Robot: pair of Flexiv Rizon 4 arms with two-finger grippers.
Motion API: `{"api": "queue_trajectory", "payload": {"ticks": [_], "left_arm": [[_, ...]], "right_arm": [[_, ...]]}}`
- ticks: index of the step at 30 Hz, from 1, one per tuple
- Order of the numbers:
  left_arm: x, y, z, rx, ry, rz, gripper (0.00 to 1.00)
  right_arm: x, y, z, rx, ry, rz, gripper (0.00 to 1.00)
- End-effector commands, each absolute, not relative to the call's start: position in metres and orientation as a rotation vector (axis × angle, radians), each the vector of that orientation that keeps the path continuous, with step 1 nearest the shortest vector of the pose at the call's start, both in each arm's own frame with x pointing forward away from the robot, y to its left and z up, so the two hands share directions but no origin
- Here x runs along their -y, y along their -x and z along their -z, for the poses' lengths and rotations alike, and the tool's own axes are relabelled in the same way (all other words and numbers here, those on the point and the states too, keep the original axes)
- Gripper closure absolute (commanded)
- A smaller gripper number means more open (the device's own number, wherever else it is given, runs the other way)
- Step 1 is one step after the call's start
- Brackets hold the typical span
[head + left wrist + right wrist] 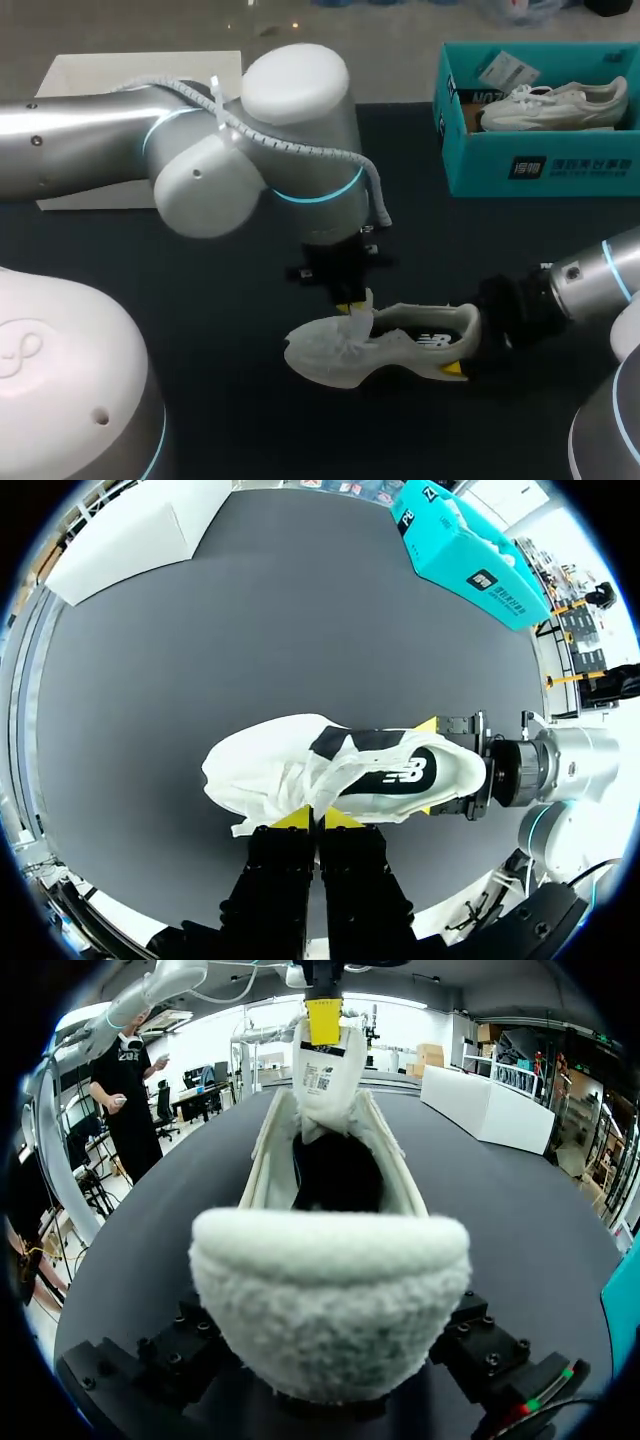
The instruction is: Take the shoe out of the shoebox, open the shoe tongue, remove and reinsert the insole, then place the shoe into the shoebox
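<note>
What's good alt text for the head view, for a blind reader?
A white shoe is held over a black table: the left claw pinches its tongue, the right claw grips its heel. A teal shoebox with another shoe sits behind.

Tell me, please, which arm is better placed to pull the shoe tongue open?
Left, I think. The left gripper is shut on the tongue above the shoe, while the right gripper clamps the heel and seems better kept there, steadying it.
</note>
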State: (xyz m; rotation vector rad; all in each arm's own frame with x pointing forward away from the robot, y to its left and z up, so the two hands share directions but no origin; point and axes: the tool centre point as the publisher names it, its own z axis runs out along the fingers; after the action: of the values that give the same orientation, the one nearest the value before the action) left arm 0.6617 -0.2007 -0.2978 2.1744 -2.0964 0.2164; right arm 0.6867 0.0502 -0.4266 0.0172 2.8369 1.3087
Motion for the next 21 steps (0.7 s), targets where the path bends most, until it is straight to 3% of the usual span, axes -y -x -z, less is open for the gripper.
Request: {"api": "queue_trajectory", "payload": {"ticks": [1, 13, 15, 16, 18, 19, 20, 21], "left_arm": [[0.182, -0.659, 0.305, 1.989, -2.111, -0.37, 1.0], [0.155, -0.646, 0.333, 1.847, -2.194, -0.327, 1.0], [0.151, -0.643, 0.338, 1.818, -2.209, -0.324, 0.85], [0.149, -0.642, 0.339, 1.806, -2.213, -0.325, 0.72], [0.146, -0.641, 0.342, 1.786, -2.227, -0.32, 0.64], [0.144, -0.641, 0.344, 1.779, -2.231, -0.316, 0.54], [0.143, -0.641, 0.346, 1.77, -2.236, -0.312, 0.32], [0.143, -0.641, 0.347, 1.765, -2.237, -0.31, 0.21]], "right_arm": [[-0.052, -0.686, 0.428, -2.838, -0.02, -1.301, 1.0], [-0.052, -0.686, 0.428, -2.838, -0.02, -1.301, 1.0], [-0.052, -0.686, 0.428, -2.838, -0.02, -1.301, 1.0], [-0.052, -0.686, 0.428, -2.838, -0.02, -1.301, 1.0], [-0.052, -0.686, 0.428, -2.838, -0.02, -1.301, 1.0], [-0.052, -0.686, 0.428, -2.838, -0.02, -1.301, 1.0], [-0.052, -0.686, 0.428, -2.838, -0.02, -1.301, 1.0], [-0.052, -0.686, 0.428, -2.838, -0.02, -1.301, 1.0]]}}
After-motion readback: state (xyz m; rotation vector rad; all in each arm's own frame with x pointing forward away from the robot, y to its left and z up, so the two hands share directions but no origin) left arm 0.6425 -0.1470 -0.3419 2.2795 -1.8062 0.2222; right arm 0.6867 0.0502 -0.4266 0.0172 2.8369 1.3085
